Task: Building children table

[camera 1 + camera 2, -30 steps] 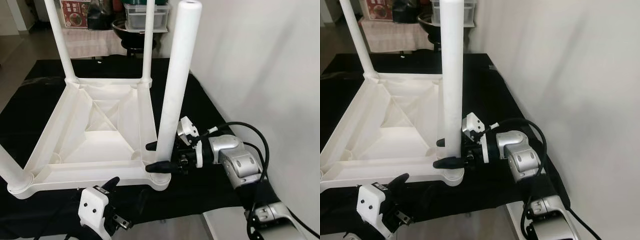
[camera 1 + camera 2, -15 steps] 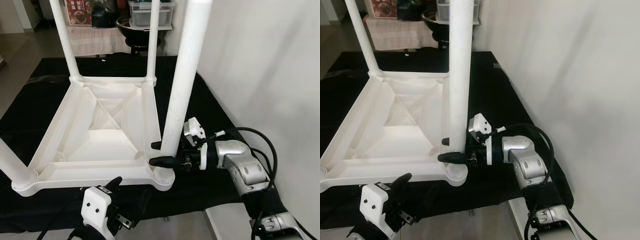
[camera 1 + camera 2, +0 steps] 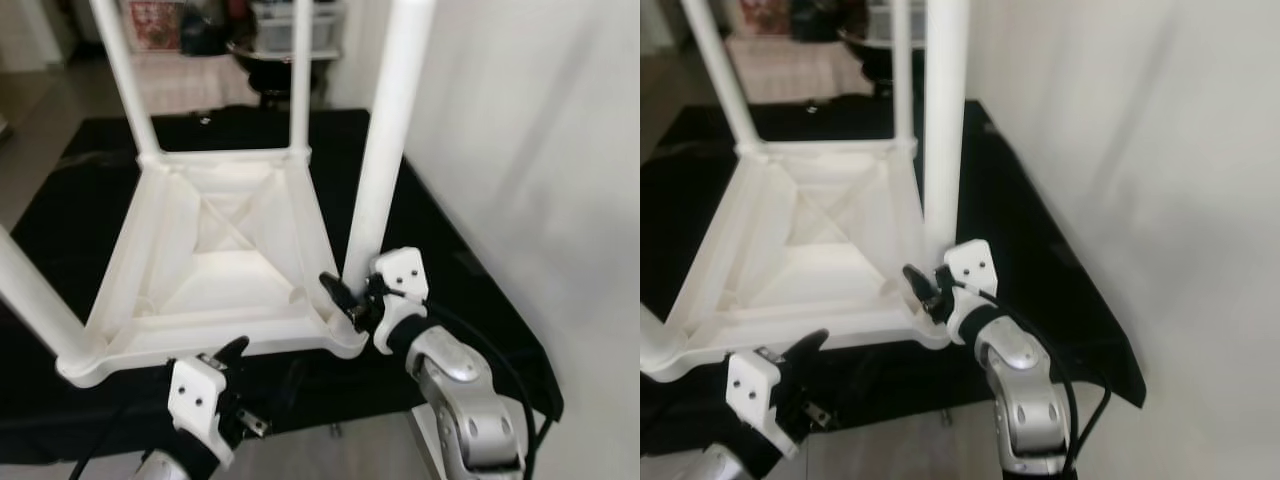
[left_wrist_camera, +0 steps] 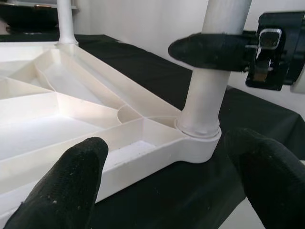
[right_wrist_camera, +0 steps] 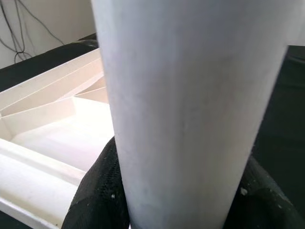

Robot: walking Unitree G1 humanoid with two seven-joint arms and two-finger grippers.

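The white children's table [image 3: 230, 260] lies upside down on a black cloth, its legs pointing up. The near right leg [image 3: 388, 150] stands in its corner socket [image 4: 198, 138]. My right gripper [image 3: 348, 296] is shut on this leg just above the socket; in the right wrist view the leg [image 5: 190, 109] sits between the black fingers [image 5: 102, 191]. My left gripper [image 3: 228, 360] hangs open just in front of the table's near edge, holding nothing. Its wide-spread fingers [image 4: 62, 191] face the socket corner.
The black cloth [image 3: 80, 190] covers the worktop under the table. A white wall [image 3: 540, 150] runs close along the right side. At the back stands furniture with containers [image 3: 280, 25]. Bare floor [image 3: 330, 455] lies at the near edge.
The table has shifted a little. My right arm now reaches to the leg from the front rather than from the right, still gripping it low. The leg stands about as straight as before.
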